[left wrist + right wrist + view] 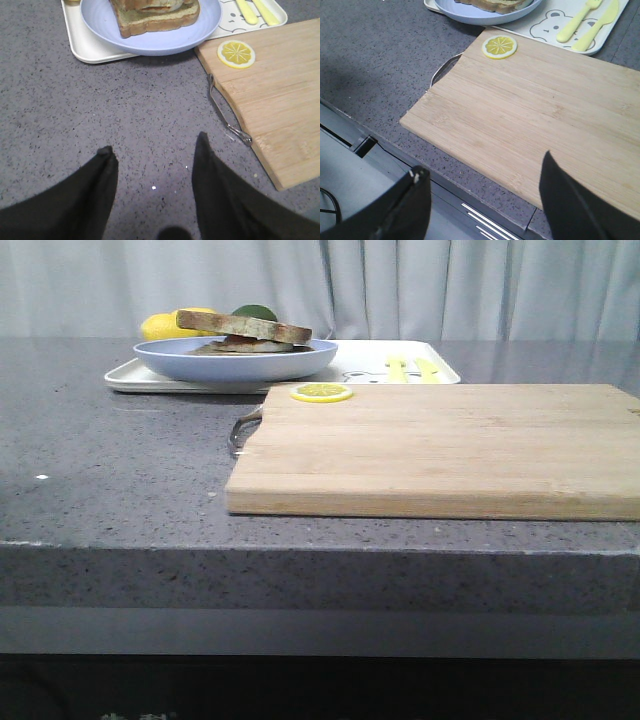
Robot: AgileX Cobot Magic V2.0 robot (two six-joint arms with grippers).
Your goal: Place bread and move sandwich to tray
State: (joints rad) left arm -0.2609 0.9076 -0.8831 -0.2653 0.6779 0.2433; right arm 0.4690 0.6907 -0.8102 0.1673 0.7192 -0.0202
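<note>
The left gripper (152, 165) is hanging released over the speckled grey countertop (60, 100), fingers spread, gripping nothing. The right gripper (485, 200) is likewise standing released above the near edge of the wooden cutting board (545, 115). No readable writing is showing; only a bear outline is printed on the white tray (542, 30), beside a yellow fork (575, 20) and knife (597, 22). In the front view's upper left, the sandwich (245, 332) is sitting on the blue plate (235, 362), which is resting on the tray. A lemon slice (321, 392) is lying on the board's far corner. Pale curtains (420, 285) are hanging behind.

a kitchen: speckled grey countertop (120, 460), wooden cutting board (440, 445), curtain (420, 285) behind.
</note>
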